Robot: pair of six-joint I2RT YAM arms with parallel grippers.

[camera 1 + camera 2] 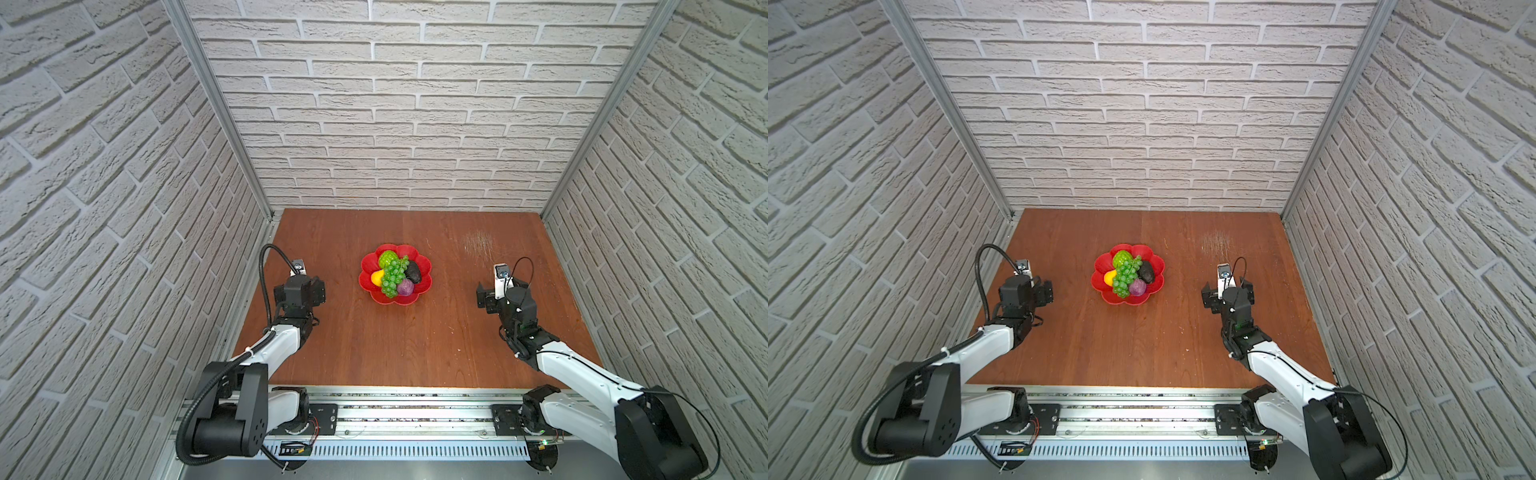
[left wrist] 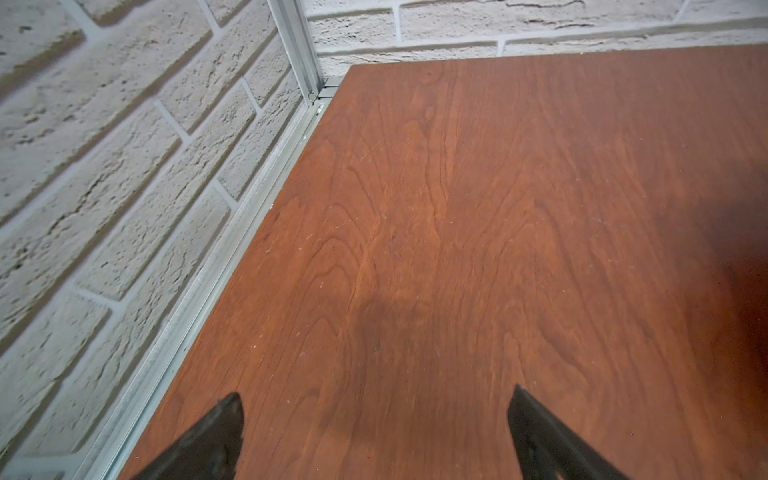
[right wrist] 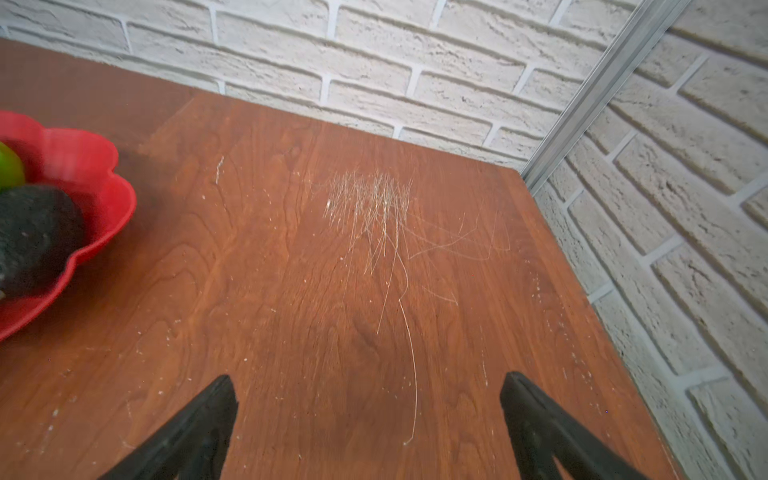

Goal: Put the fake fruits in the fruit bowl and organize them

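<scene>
the bowl (image 1: 367, 272) sits on the worktop (image 1: 415, 345) about midway between its left and right edges, a little toward the back edge. all five fruits lie inside it: the grapes (image 1: 392, 277) run down the middle, with the green ball (image 1: 386, 258) at the back, the lemon (image 1: 377, 277) on the left, the avocado (image 1: 413, 272) on the right and the purple fruit (image 1: 406, 286) at the front. no fruit shows outside it, so the task looks done.

the left gripper (image 2: 376, 392) hangs over bare wood near the left edge, jaws spread wide and empty. the right gripper (image 3: 366, 376) is the same toward the right edge, well apart from the bowl.

the fruits are probably hollow plastic: light, stiff, and slippery where smooth, so any tidying calls for a pinch across the middle. the grapes likely flex, so they are best taken mid-bunch. the glossy bowl may slide if nudged.
</scene>
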